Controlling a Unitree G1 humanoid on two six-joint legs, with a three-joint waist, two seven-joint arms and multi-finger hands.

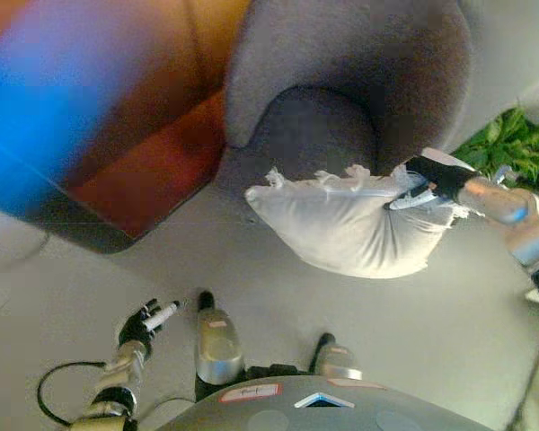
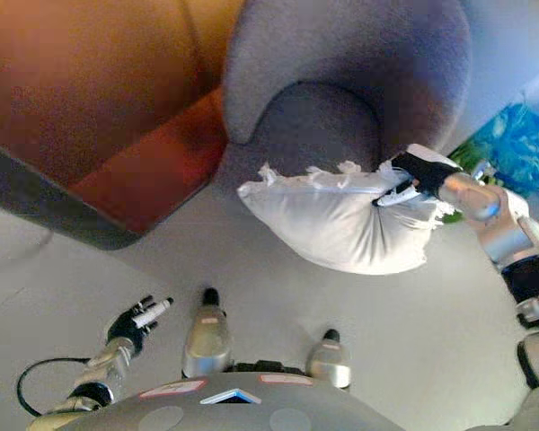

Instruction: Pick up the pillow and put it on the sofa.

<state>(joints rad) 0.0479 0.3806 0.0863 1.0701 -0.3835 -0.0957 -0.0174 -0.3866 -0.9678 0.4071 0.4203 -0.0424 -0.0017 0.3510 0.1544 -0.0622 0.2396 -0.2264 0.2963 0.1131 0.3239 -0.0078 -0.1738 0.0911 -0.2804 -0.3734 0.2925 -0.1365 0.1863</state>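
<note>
The white pillow (image 1: 350, 224) hangs in front of the grey armchair (image 1: 359, 81), its frilled upper edge level with the lower front of the seat cushion and its rounded bulk sagging below that toward the pale floor (image 1: 251, 269). Whether its underside touches the floor is hard to tell from this angle. The right hand (image 2: 419, 175) grips the pillow at its upper right corner, dark fingers curled into the cloth, with a white-tipped finger lying across the fabric. The right arm reaches in from the right side of the pillow. To the left of the pillow, and touching the armchair's side, stands the orange-brown sofa (image 2: 117, 108), its seat and dark base running away toward the upper left. A green plant (image 1: 512, 144) shows to the right of the pillow, behind the arm. The left hand (image 1: 146, 323) hangs well below and to the left of the pillow, over the floor, holding nothing, fingers loosely straight.
</note>
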